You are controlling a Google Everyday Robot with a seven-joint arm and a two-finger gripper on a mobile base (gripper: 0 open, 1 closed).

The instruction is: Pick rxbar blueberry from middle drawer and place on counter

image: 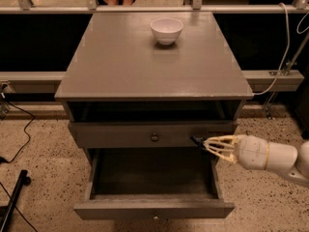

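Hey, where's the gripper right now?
The gripper sits right of centre in the camera view, above the right side of the open middle drawer, level with the brass-knobbed drawer front.

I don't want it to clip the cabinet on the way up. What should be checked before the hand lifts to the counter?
1. Bar held: a small dark rxbar blueberry sits pinched at the tip of the hand; ok, though little of it shows.
2. Hand out of the middle drawer: it hangs above the open drawer, in front of the upper drawer front, at its right end; ok.
3. Hand above counter level: not ok, it is below the top slab.
4. Room past the counter's front edge: cannot tell from this one view.
5. Landing spot: the white bowl sits at the back, and nothing shows on the front part; ok.
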